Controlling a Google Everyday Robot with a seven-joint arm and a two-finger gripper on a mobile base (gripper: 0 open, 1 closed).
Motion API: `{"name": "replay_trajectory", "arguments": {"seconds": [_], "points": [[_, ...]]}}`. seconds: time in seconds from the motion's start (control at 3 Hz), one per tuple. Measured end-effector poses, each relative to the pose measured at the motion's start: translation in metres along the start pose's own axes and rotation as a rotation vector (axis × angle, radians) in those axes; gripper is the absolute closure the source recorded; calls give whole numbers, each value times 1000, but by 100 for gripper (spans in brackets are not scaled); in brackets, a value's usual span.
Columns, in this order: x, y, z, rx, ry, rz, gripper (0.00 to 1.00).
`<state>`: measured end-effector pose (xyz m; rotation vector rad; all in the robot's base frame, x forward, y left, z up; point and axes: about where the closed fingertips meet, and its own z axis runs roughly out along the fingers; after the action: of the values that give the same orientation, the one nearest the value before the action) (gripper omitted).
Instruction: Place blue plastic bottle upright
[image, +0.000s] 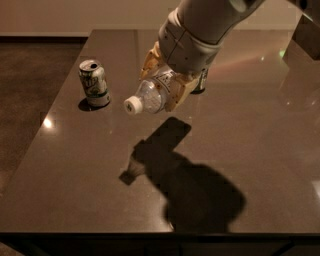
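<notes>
The blue plastic bottle (150, 95) is clear with a white cap and is held in the air above the dark table (240, 145), lying nearly sideways with its cap pointing left and slightly down. My gripper (164, 82) is shut on the bottle's body, its tan fingers (177, 95) on either side. The bottle's base and label are mostly hidden by the fingers and the wrist. The bottle's shadow lies on the table below.
A green-and-white soda can (93, 83) stands upright on the table to the left of the bottle. A second can (201, 82) is mostly hidden behind my wrist. The table's left edge runs just beyond the first can.
</notes>
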<state>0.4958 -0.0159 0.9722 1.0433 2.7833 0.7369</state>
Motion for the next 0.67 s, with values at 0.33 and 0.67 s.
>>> {"name": "replay_trajectory", "arguments": {"seconds": [0.33, 0.67], "points": [[1, 1, -1, -6, 9, -27, 100], [-15, -2, -5, -81, 136, 29, 100]]}}
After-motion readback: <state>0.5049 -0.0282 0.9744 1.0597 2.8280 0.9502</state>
